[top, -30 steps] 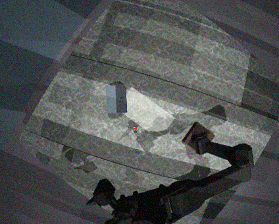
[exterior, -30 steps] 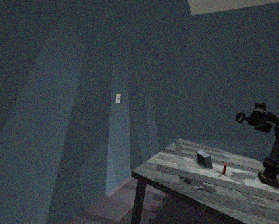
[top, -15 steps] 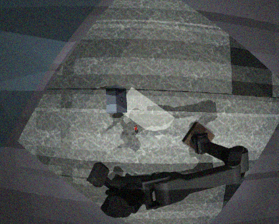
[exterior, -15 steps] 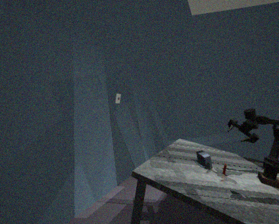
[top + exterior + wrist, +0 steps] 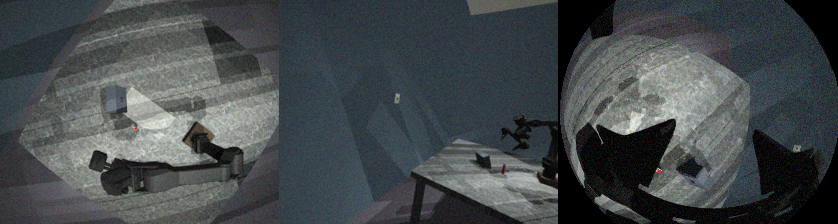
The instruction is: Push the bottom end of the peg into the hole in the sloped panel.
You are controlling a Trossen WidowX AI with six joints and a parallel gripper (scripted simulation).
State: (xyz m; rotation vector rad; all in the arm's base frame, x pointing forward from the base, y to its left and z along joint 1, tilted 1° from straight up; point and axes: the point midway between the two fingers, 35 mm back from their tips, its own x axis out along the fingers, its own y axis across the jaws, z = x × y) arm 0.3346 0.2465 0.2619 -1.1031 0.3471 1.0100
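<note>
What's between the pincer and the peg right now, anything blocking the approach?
Nothing visible. The open pincer hangs in the air above the table; the red peg stands alone on it, apart from the sloped panel, with open space around it.

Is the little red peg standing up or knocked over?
Upright: the small red peg stands vertical on the grey table, apart from the tool.

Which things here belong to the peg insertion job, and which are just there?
Belongs to the job:
red peg, standing on the table
sloped panel block with its hole
gripper, open, holding nothing

Just there:
table
brown base plate under the arm
pale wall plate
</note>
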